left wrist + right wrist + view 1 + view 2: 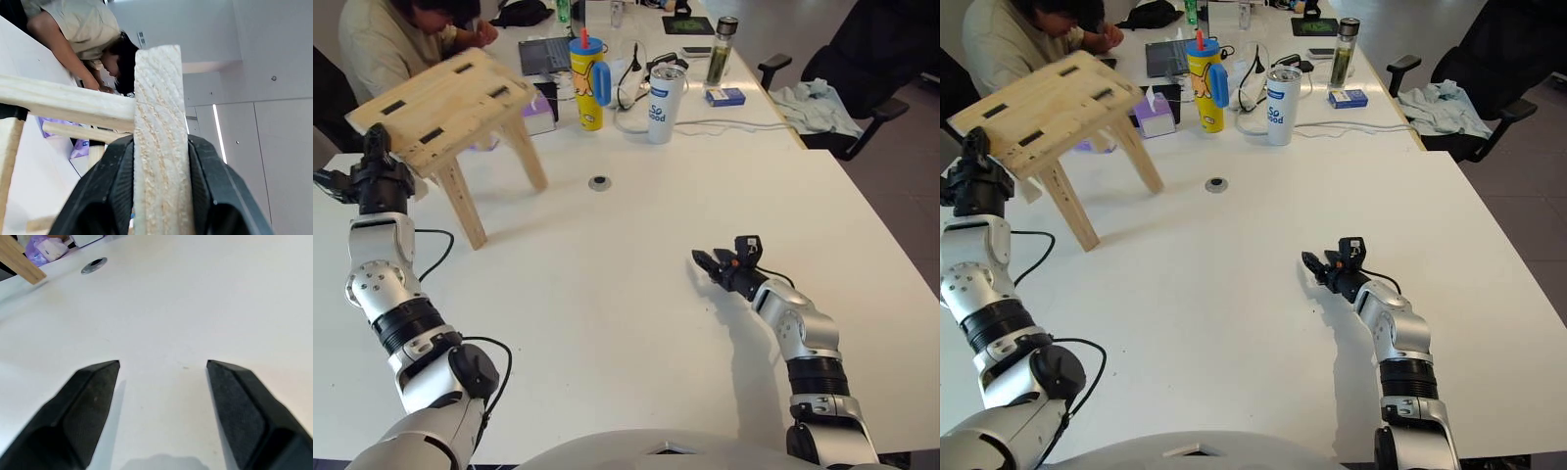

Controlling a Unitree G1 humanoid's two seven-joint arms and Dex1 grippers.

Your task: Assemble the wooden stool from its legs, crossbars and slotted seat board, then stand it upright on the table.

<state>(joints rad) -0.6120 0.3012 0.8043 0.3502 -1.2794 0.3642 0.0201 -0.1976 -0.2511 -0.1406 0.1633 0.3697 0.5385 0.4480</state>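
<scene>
The assembled wooden stool (445, 98) stands tilted at the far left of the white table (607, 323). Its slotted seat slopes, and two legs (465, 206) rest on the tabletop. My left gripper (380, 174) is shut on a wooden part at the stool's raised near-left side. The left wrist view shows that piece of wood (159, 122) clamped between the black fingers (117, 186), with a crossbar (63, 103) running off to the side. My right gripper (707, 262) lies low over the table at centre right, open and with nothing in it; its fingertips (95, 382) stand wide apart.
Behind the stool stand a yellow cup (588, 83), a white tumbler (664, 103), a purple tissue box (1154, 113), a bottle (722, 51) and a small blue box (725, 96), with cables around them. A round grommet (599, 183) sits in the tabletop. A chair (862, 108) stands at right.
</scene>
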